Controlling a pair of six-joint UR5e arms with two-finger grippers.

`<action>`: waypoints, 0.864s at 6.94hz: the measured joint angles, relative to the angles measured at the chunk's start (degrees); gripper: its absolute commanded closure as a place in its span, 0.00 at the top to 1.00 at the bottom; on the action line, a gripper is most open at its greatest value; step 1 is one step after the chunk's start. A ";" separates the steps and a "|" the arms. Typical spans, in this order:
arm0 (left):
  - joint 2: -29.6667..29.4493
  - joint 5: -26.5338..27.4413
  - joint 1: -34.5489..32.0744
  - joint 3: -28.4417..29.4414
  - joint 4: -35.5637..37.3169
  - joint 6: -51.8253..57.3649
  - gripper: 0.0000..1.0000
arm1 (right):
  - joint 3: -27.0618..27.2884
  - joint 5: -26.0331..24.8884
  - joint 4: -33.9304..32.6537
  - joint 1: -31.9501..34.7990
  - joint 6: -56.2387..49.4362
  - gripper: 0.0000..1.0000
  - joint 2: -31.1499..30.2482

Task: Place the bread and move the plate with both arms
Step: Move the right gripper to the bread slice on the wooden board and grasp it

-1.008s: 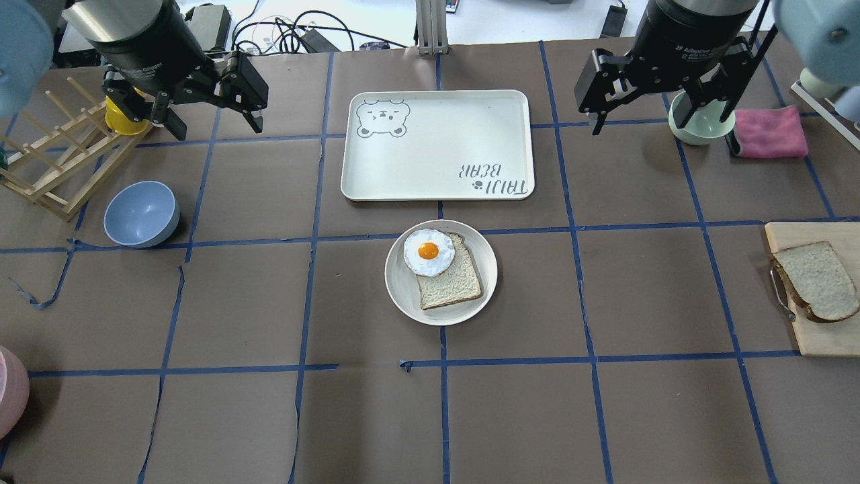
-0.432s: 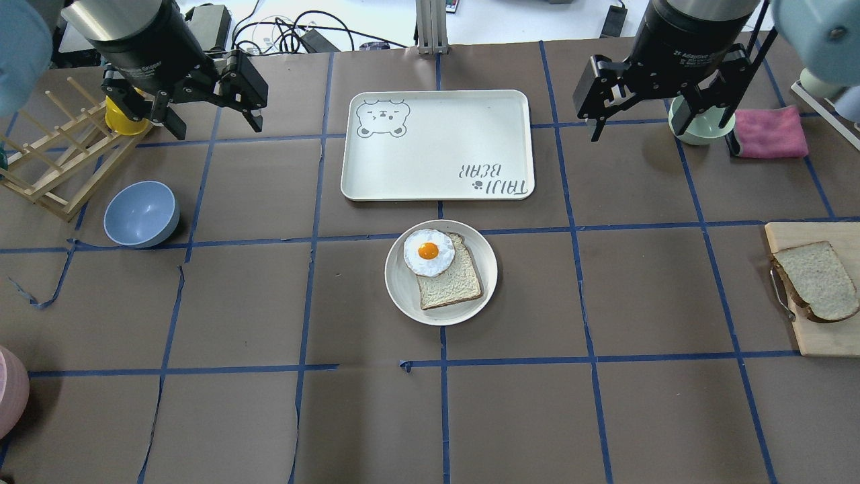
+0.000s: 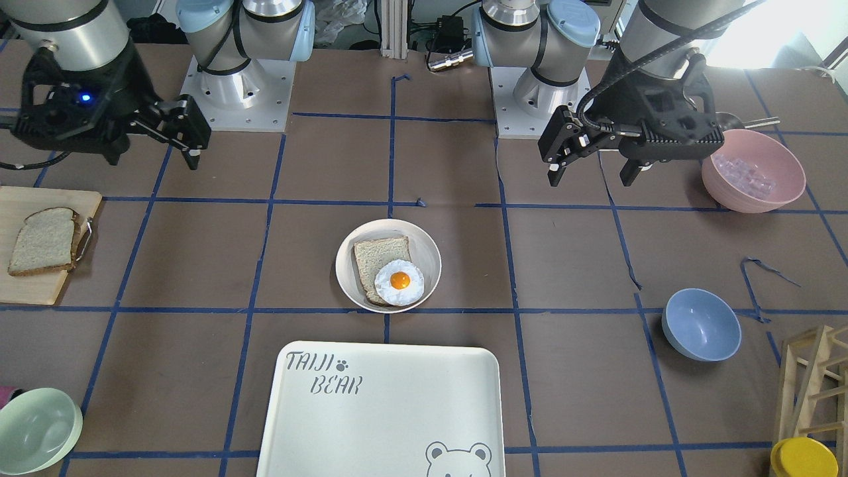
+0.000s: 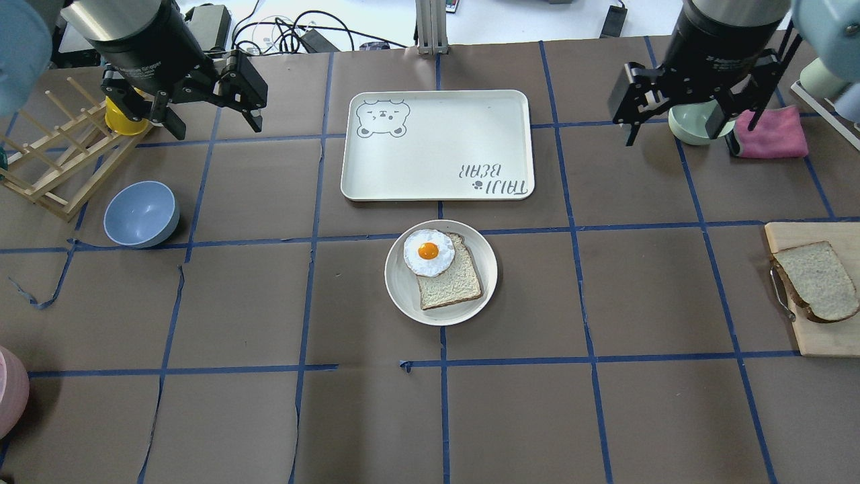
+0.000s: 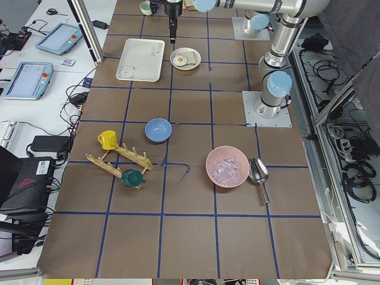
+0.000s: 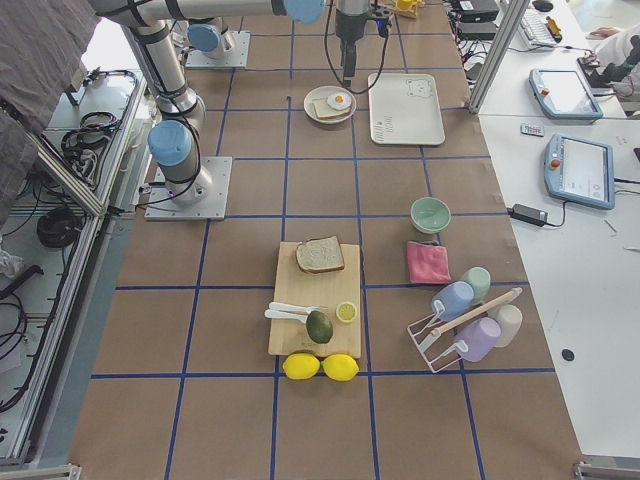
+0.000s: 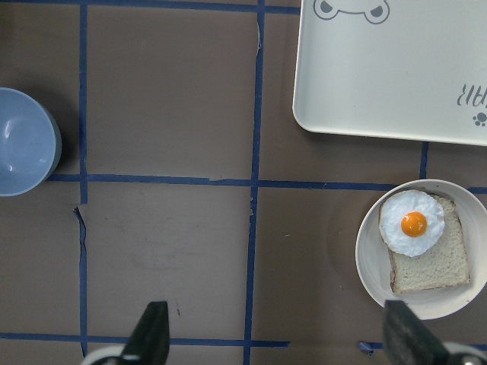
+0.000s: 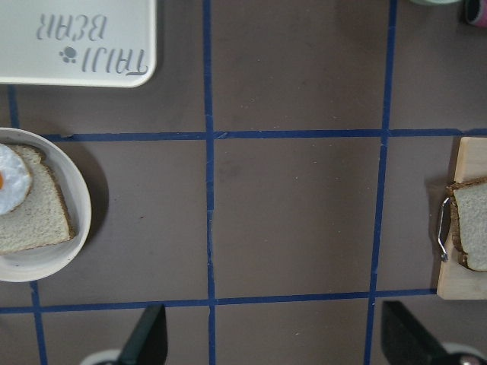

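Observation:
The bread (image 4: 816, 280), a large greyish-tan slice with a dark crust, lies on a wooden cutting board (image 4: 820, 339) at the right edge; it also shows in the front view (image 3: 43, 240) and the right wrist view (image 8: 475, 236). The round cream plate (image 4: 402, 290) sits mid-table and holds a smaller pale slice (image 4: 453, 282) with a fried egg (image 4: 428, 252) on it. My left gripper (image 4: 216, 124) is open and empty, high at the far left. My right gripper (image 4: 692, 131) is open and empty, high at the far right, away from the bread.
The white "TAIJI BEAR" tray (image 4: 437, 144) lies just beyond the plate. A blue bowl (image 4: 141, 214), a wooden rack (image 4: 60, 161) and a yellow cup (image 4: 121, 117) stand at the left. A pale green bowl (image 4: 692, 124) and a pink cloth (image 4: 772, 131) are at the far right.
My right gripper has moved to the right, toward the cutting-board side, still open. The left gripper, plate and bread have not moved.

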 measured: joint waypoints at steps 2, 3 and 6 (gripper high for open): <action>-0.03 0.00 0.00 0.07 0.00 -0.06 1.00 | 2.93 1.20 0.09 -10.92 -9.24 0.99 0.21; -0.03 0.00 0.00 0.06 0.00 -0.06 1.00 | 3.98 1.69 -0.08 -16.48 -15.47 0.99 0.85; -0.04 -0.06 0.00 0.08 0.00 -0.05 1.00 | 9.98 5.26 -9.02 -33.76 -37.50 1.00 6.78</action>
